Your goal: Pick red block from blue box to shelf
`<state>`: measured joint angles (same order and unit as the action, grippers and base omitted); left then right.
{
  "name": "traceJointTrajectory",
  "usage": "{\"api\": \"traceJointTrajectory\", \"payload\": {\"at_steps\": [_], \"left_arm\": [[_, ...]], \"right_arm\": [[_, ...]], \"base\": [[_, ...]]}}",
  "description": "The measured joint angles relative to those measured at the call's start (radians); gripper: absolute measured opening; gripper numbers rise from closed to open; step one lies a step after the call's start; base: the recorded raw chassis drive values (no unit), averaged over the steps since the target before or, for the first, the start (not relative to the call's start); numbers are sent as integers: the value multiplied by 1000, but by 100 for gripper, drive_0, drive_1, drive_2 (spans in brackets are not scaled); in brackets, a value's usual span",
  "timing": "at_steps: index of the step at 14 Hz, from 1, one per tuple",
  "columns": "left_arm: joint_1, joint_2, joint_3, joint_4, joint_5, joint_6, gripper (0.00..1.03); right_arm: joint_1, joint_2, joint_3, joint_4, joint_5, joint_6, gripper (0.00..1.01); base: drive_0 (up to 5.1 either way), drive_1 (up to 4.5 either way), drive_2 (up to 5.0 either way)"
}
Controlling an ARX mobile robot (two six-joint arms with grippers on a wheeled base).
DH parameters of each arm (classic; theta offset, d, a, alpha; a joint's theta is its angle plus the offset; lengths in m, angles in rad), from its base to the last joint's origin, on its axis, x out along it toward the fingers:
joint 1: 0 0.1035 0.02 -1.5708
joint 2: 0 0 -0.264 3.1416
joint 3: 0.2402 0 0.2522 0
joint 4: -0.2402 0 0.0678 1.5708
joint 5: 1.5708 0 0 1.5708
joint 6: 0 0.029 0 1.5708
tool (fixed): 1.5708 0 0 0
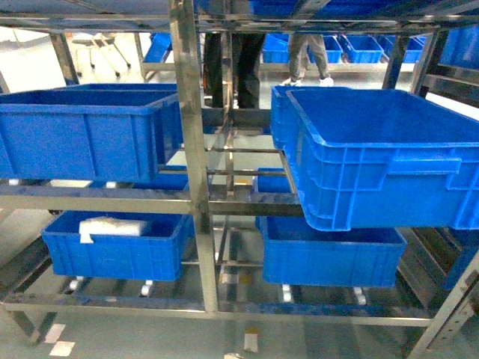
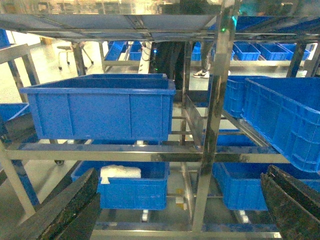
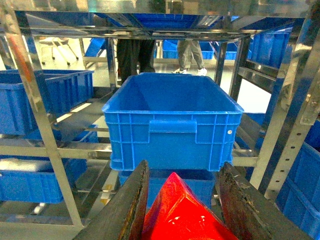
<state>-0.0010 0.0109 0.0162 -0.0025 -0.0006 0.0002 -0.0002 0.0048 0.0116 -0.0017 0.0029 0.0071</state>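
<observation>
Between the two dark fingers of the right gripper [image 3: 182,210], low in the right wrist view, sits the red block [image 3: 182,212]. Its glossy face fills the gap, so the jaws appear clamped on it from both sides. No stud shows from this angle.

Going left to right across the head view: a dark blue ribbed crate [image 1: 86,131] rests on the middle rails at the left, with another crate [image 1: 112,247] beneath it holding a white bundle [image 1: 112,226]. A shiny square upright of the shelf [image 1: 191,149] stands in the middle. To the right, a large empty blue crate [image 1: 382,161] juts forward toward the camera, and one more crate [image 1: 329,254] lies below it. Two people's legs [image 1: 232,63] stand far behind the rack. The light turquoise box is not in any view.

The left gripper [image 2: 180,210] shows only as two dark fingers at the bottom corners of its own view, set wide apart with nothing between them.

The block looks like hard, light plastic: stiff and not fragile, but smooth enough to slip. A grip across two flat opposite sides, square to the faces, seems safest; a corner hold might let it twist out. The steel rails have gaps, so the block probably needs a flat, solid spot to rest on.
</observation>
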Motion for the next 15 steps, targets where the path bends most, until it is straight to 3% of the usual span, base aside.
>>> {"api": "traceJointTrajectory", "payload": {"at_steps": [11, 15], "left_arm": [[0, 0, 0, 1, 0, 0, 98], [0, 0, 0, -6, -2, 0, 98]], "right_arm": [[0, 0, 0, 0, 0, 0, 37], [0, 0, 0, -6, 0, 0, 37]], "base": [[12, 435, -412], [0, 0, 0]]}}
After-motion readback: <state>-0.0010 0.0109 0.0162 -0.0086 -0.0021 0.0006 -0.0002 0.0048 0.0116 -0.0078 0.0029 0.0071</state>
